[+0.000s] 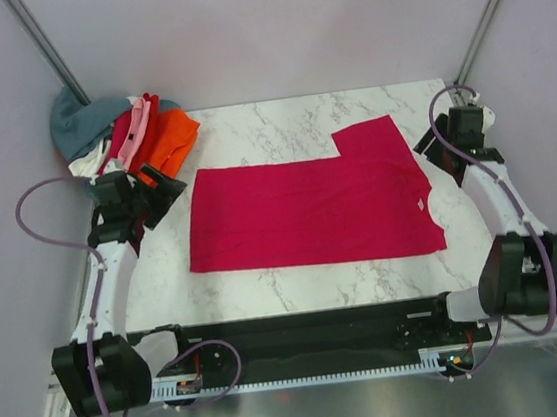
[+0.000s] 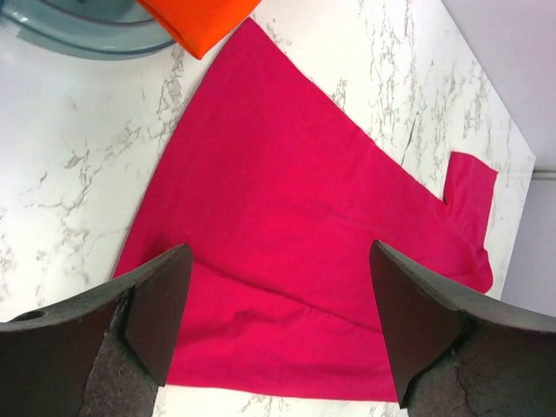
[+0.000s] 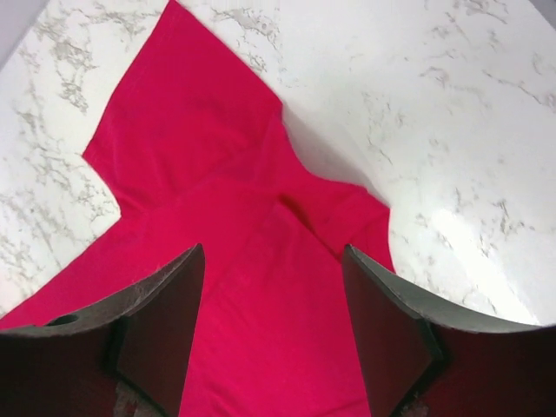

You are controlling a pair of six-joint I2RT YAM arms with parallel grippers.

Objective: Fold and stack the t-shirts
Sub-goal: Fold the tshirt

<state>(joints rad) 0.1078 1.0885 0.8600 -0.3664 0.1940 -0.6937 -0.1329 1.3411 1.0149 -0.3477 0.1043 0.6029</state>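
A crimson-magenta t-shirt (image 1: 309,210) lies flat across the marble table, hem to the left and neck with its white label (image 1: 421,204) to the right. One sleeve (image 1: 366,133) sticks out toward the back. My left gripper (image 1: 161,197) hovers open over the hem end (image 2: 295,200), with nothing between its fingers (image 2: 280,287). My right gripper (image 1: 432,156) stands open above the neck and shoulder end (image 3: 234,261), fingers apart and holding nothing (image 3: 273,269). More t-shirts lie heaped at the back left: orange (image 1: 170,140), pink (image 1: 134,129), teal-grey (image 1: 82,120).
The heap of shirts sits just behind my left gripper, and its orange one (image 2: 195,17) almost touches the crimson shirt's corner. Bare marble (image 1: 279,123) runs behind the shirt and in a strip in front of it. Grey walls close in on both sides.
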